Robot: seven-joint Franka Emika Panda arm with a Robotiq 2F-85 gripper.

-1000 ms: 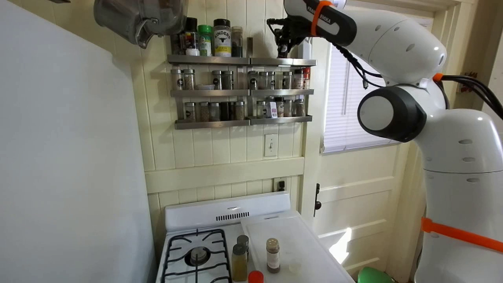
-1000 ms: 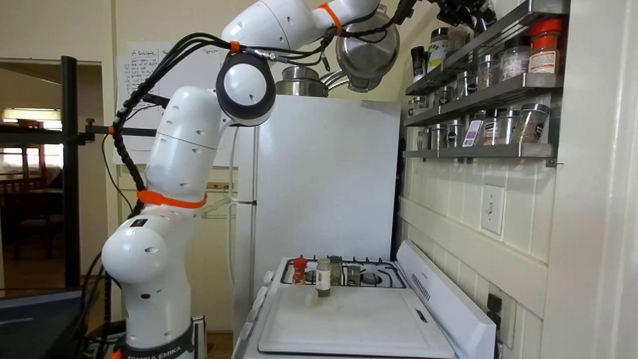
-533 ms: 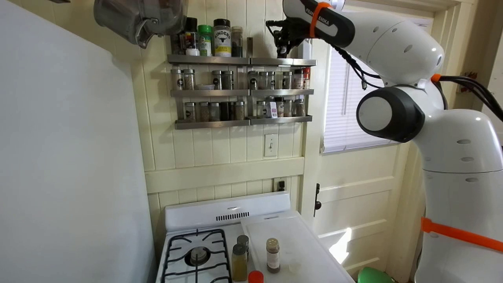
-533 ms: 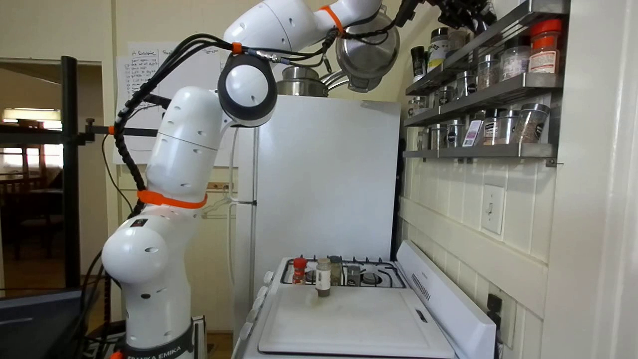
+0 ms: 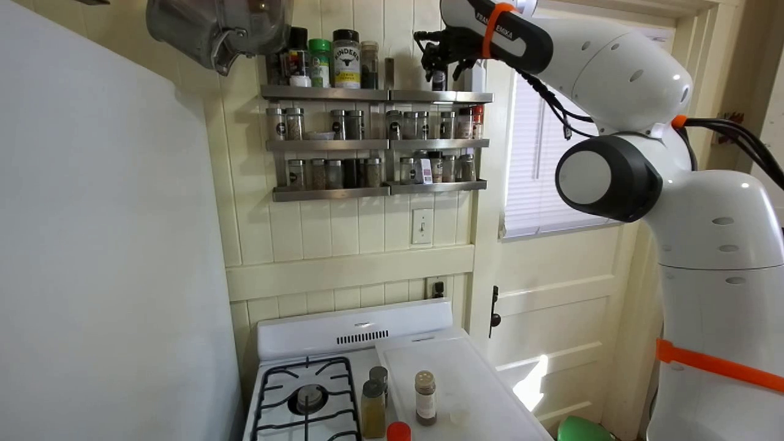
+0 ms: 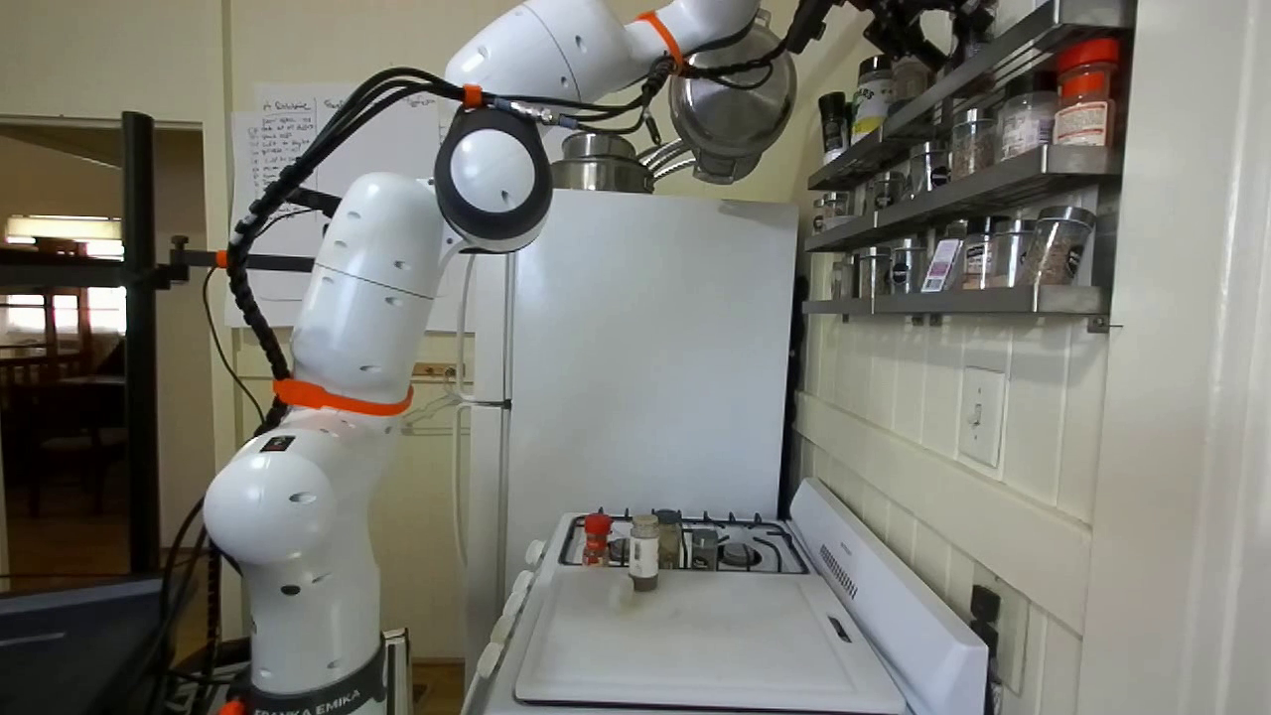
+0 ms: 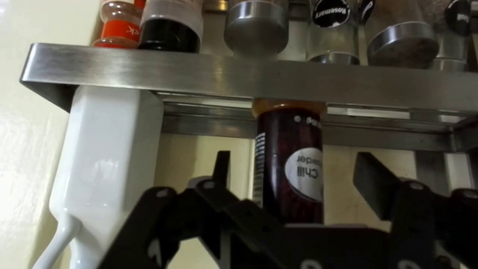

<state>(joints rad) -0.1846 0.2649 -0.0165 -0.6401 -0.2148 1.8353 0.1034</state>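
One chili powder jar (image 7: 279, 160) is straddled, ungrasped, by the spread pincer (image 7: 297, 172). It could be toppled by any sideways drift.

Wall (image 5: 343, 226), cream, panelled; refrigerator (image 6: 645, 348), white; gas stove (image 5: 300, 340), white; door (image 5: 551, 263), cream, with white blind (image 5: 536, 184); sunlight patch (image 5: 530, 389) low on door

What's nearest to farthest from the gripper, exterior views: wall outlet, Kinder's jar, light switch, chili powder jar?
1. Chili powder jar, within the open gripper
2. Kinder's jar, image-left, on a top shelf
3. Light switch, below the gripper
4. Wall outlet, lowest of these
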